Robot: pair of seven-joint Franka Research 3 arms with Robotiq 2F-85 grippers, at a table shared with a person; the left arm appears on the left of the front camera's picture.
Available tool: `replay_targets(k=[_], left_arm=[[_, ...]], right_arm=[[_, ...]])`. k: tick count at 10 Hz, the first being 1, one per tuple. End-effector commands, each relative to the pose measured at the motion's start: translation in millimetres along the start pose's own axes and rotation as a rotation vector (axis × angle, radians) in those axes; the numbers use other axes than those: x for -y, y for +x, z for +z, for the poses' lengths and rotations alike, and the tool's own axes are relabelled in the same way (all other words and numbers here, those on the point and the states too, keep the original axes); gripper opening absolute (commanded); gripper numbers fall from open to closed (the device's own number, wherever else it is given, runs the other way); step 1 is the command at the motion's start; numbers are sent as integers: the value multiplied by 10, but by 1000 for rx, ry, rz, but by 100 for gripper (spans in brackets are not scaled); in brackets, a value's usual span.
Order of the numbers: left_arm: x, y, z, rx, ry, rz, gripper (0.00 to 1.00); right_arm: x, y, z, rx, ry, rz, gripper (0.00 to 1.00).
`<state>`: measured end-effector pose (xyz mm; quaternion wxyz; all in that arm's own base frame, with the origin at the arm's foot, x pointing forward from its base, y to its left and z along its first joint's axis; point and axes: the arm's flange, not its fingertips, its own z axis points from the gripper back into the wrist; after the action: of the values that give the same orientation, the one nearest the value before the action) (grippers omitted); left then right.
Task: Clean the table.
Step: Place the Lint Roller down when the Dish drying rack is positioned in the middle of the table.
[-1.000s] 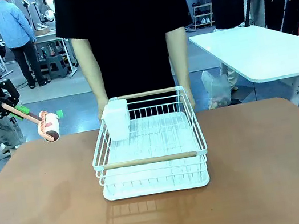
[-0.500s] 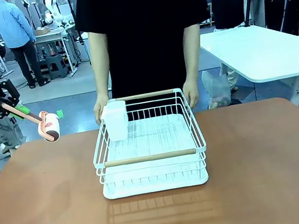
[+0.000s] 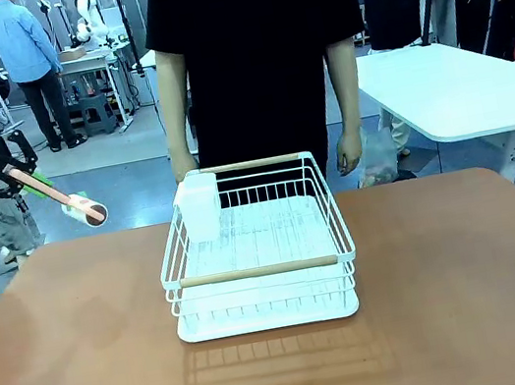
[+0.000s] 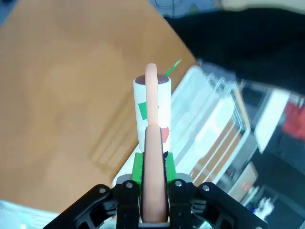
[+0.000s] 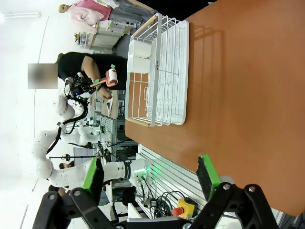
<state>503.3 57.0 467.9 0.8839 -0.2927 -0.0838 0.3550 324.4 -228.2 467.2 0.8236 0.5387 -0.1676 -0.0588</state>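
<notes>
- reddish-brown counter (image 3: 473,284), thin pale edge
- white wire rack (image 3: 256,249), pale wooden handles
- lint roller (image 4: 152,112): pink handle, white roll
- green-padded black fingers (image 5: 208,174)

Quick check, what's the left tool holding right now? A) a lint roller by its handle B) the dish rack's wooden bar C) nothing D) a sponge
A. In the left wrist view the left tool is shut on the pinkish handle of the lint roller, and the front view shows the roller held in the air past the table's left far corner.

Matte smooth table (image 3: 473,284); white wire rack (image 3: 256,252), wooden handles; paper-wrapped lint roller (image 4: 152,112).
</notes>
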Motion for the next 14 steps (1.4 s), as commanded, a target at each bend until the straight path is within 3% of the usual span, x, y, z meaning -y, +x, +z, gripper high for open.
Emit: replay_targets(k=[1, 2, 6, 14], left_arm=[[-26, -257, -224, 210, -1, 271, 21], [-71, -310, -345, 269, -7, 339, 21], [-276, -418, -683, 311, -36, 564, 21], [-676, -654, -1366, 340, -31, 595, 21]], right_arm=[[-36, 5, 20, 6, 16, 16, 100], [-36, 5, 20, 6, 16, 16, 100], [-36, 5, 20, 6, 16, 16, 100], [-36, 5, 20, 6, 16, 16, 100]])
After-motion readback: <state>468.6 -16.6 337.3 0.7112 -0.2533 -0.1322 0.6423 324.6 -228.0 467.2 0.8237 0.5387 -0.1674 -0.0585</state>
